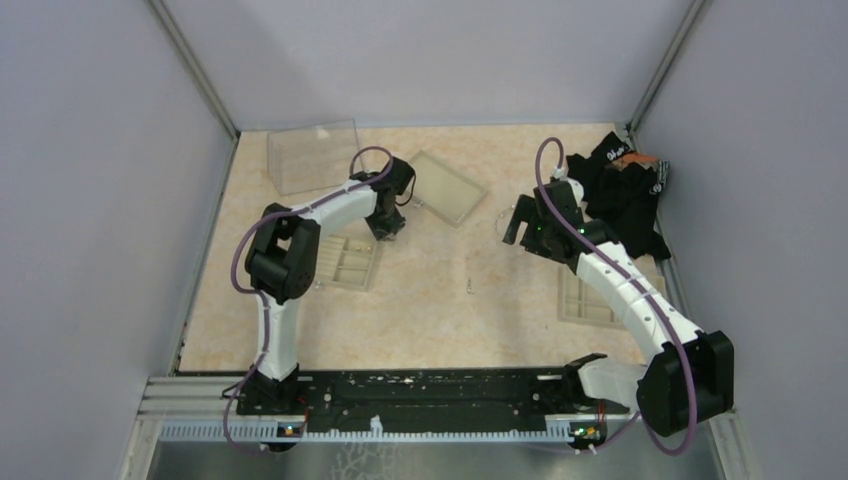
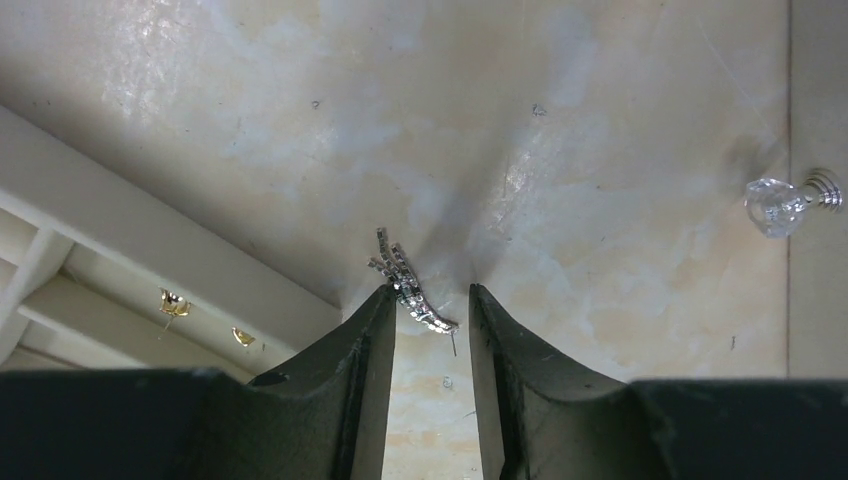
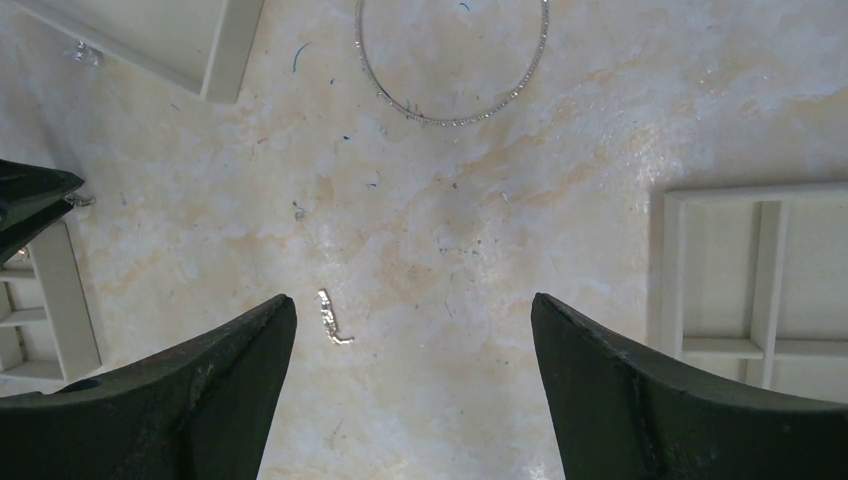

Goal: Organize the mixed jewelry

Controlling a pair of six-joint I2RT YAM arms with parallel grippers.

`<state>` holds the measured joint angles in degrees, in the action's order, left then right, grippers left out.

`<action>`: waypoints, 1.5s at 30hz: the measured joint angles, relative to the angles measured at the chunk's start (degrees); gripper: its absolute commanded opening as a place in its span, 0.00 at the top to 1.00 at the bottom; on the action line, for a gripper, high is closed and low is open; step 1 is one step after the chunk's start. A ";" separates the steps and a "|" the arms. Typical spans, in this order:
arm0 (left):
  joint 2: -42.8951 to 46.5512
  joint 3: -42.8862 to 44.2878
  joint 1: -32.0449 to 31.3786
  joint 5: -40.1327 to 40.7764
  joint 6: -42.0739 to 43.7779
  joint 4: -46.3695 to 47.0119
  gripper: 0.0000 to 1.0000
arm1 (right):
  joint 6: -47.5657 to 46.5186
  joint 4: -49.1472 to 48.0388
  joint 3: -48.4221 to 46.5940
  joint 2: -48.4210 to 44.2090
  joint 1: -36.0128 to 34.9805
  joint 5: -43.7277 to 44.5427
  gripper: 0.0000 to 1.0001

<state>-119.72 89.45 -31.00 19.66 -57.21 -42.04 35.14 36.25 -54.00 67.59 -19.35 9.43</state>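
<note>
A sparkly silvery earring [image 2: 410,288] lies on the table between my left gripper's [image 2: 431,293] fingertips. It touches the left finger [image 2: 375,330], and a gap shows beside the right one. The jaws stand narrow, apart. From above, this gripper [image 1: 385,228] is down at the table beside a beige tray [image 1: 345,262]. My right gripper [image 3: 412,298] hangs open and empty above the table. A thin silvery loop [image 3: 460,122] lies beyond it, and a small bent silver piece [image 3: 332,320] lies near its left fingertip. That piece [image 1: 468,283] is a speck in the top view.
A clear crystal knob juts out right of the left gripper. Two gold pieces [image 2: 172,303] sit in the tray's compartments. Another compartmented tray [image 1: 585,300] lies under the right arm, a flat tray [image 1: 447,187] and clear lid [image 1: 312,155] at the back, black cloth [image 1: 625,190] back right.
</note>
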 measured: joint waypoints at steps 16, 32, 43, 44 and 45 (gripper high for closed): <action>-0.15 -0.02 -1.11 -2.73 5.99 1.95 1.00 | 0.09 0.96 -0.11 0.00 0.00 1.27 0.10; 1.44 -4.31 -13.46 -22.60 24.72 9.53 1.00 | 0.63 8.04 -4.22 -5.18 4.90 3.39 0.11; 1.44 -4.52 -14.25 -33.07 30.95 11.67 1.00 | 2.56 6.51 -4.48 -5.38 4.90 -1.22 0.13; 1.44 -4.52 -14.25 -33.35 30.99 11.82 1.00 | 2.64 6.36 -4.00 -5.51 4.90 -1.66 0.13; 1.44 -4.52 -14.25 -33.64 31.06 11.96 1.00 | 2.75 6.16 -2.97 -5.84 4.90 -2.25 0.14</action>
<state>-118.28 84.93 -45.25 -13.98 -26.15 -30.09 37.89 42.41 -56.97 61.76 -14.46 7.18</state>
